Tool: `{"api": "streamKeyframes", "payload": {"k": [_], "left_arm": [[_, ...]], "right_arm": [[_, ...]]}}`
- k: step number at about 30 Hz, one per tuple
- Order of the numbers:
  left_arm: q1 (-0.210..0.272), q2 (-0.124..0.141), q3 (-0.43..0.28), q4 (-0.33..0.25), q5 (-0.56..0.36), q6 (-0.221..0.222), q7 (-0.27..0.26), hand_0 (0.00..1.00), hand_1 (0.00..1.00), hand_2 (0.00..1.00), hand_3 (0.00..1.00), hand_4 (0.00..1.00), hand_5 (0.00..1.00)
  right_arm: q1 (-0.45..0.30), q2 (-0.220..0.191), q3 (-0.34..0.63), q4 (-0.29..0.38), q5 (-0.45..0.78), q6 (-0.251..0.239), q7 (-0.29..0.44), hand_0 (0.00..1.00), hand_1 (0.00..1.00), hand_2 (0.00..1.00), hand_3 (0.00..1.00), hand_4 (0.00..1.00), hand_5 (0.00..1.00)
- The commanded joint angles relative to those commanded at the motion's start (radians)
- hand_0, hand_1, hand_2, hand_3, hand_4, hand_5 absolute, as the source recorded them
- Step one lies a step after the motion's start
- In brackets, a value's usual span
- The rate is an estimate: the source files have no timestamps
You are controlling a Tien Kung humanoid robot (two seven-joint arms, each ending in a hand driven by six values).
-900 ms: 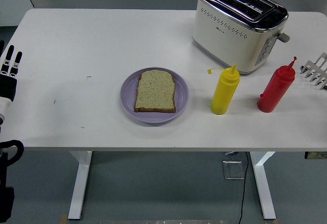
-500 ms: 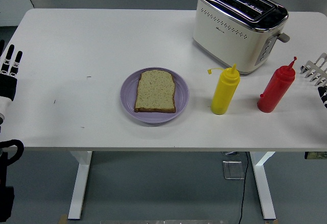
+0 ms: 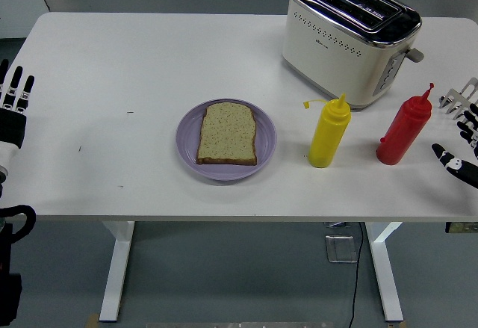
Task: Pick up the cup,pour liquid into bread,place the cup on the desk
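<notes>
A slice of bread (image 3: 227,133) lies on a purple plate (image 3: 187,151) in the middle of the table. To its right stand a yellow squeeze bottle (image 3: 328,131) and a red squeeze bottle (image 3: 404,127), both upright. No cup shows. My right hand (image 3: 461,146) enters at the right edge, fingers spread and empty, just right of the red bottle and apart from it. My left hand (image 3: 13,107) rests at the left edge, fingers straight, holding nothing.
A cream and chrome toaster (image 3: 349,38) stands at the back right, behind the bottles. A metal rack (image 3: 463,98) pokes in at the right edge behind my right hand. The white table (image 3: 134,74) has bare surface on its left half.
My right hand has come into view from the right edge and moved left toward the red bottle. The left hand and the objects have stayed put.
</notes>
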Motion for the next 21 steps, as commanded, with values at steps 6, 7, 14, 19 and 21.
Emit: {"api": "streamKeyframes", "payload": {"k": [6,7,14,19,21], "left_arm": [[0.002,0.0,0.002,0.0,0.001,0.0,0.0,0.789,0.749,0.757,0.711,0.519,0.998],[0.002,0.0,0.002,0.0,0.001,0.0,0.0,0.789,0.749,0.757,0.711,0.519,0.998],[0.005,0.0,0.003,0.0,0.001,0.0,0.0,0.79,0.75,0.758,0.712,0.521,0.998],[0.005,0.0,0.002,0.0,0.001,0.0,0.0,0.791,0.75,0.756,0.713,0.521,0.998],[0.004,0.0,0.0,0.0,0.002,0.0,0.0,0.791,0.75,0.756,0.713,0.521,0.998]], "right_arm": [[0.012,0.003,-0.028,-0.001,0.007,-0.001,-0.002,0.977,0.924,0.979,0.998,0.865,0.14],[0.015,0.004,-0.033,-0.002,0.007,-0.001,-0.002,0.977,0.924,0.979,0.998,0.865,0.14],[0.054,0.019,-0.066,-0.017,0.008,-0.006,-0.001,0.977,0.923,0.98,0.998,0.866,0.142],[0.105,0.042,-0.101,-0.05,0.001,-0.01,-0.003,0.975,0.921,0.979,0.998,0.865,0.142],[0.12,0.051,-0.112,-0.057,0.004,-0.008,-0.002,0.975,0.921,0.979,0.998,0.865,0.142]]}}
